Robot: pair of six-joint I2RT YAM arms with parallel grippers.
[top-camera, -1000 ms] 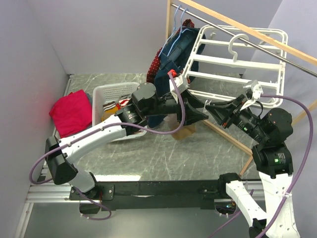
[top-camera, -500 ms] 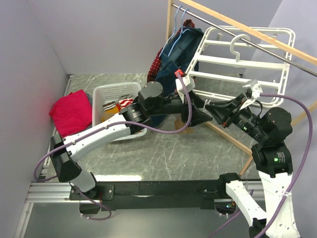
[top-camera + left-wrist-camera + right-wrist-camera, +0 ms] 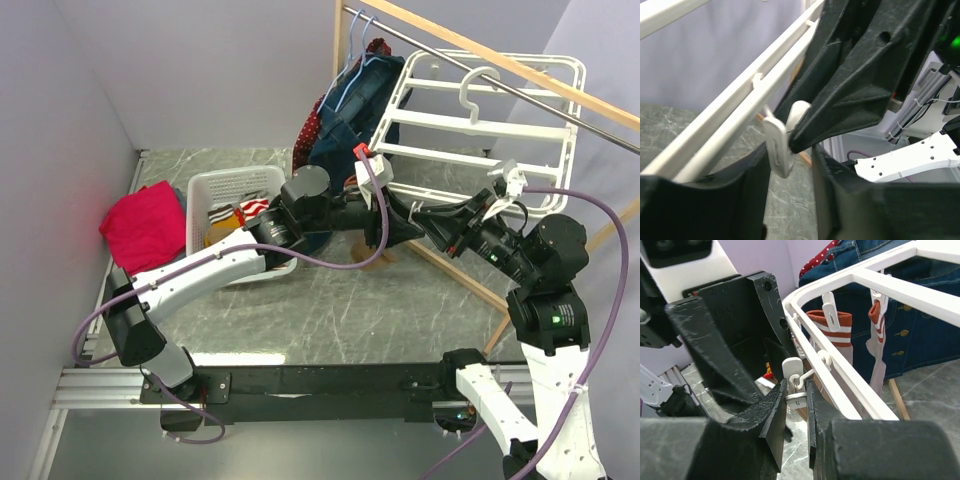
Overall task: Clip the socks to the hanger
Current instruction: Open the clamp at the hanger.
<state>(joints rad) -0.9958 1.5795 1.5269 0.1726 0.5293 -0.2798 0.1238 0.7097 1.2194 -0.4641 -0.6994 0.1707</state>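
Two socks (image 3: 829,332) hang clipped under the hanger (image 3: 900,290). Right fingers (image 3: 772,415) pinch an empty clip (image 3: 792,372) on the hanger's near rim; left fingers (image 3: 715,200) stand spread either side of it, carrying no sock. Task judged partly done: this clip, at least, awaits a sock.

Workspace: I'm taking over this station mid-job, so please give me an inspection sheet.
Surface: marbled grey table, no spills seen.
Job's things: white hanger hung on the wooden rack; two socks clipped to it.
Clutter: white basket, pink cloth, navy garment on the rack.
Grippers: right gripper shut on a clip; left gripper open around the same clip.
Cables: purple cables loop loosely off both arms.
Surroundings: grey walls.
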